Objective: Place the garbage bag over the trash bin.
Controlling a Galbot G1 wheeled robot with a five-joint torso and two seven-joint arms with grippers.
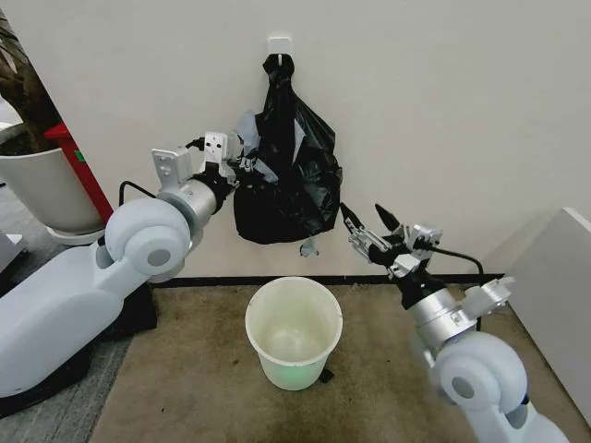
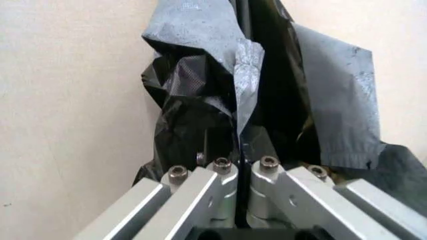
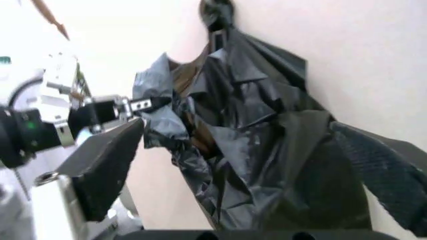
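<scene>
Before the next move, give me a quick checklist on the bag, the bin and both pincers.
1. Left pincer shut on the garbage bag: ok, fingers pinched together on the plastic in the left wrist view.
2. Bag off the wall hook: not ok, it hangs from it.
3. Right pincer open beside the bag: ok, apart from the plastic.
4. Trash bin upright below the bag: ok.
5. Bin free of contents: ok.
6. Bag mouth open: cannot tell.

Glossy wrinkled plastic garbage bag point(image 1: 282, 185); smooth white plastic trash bin point(image 1: 294, 332).
</scene>
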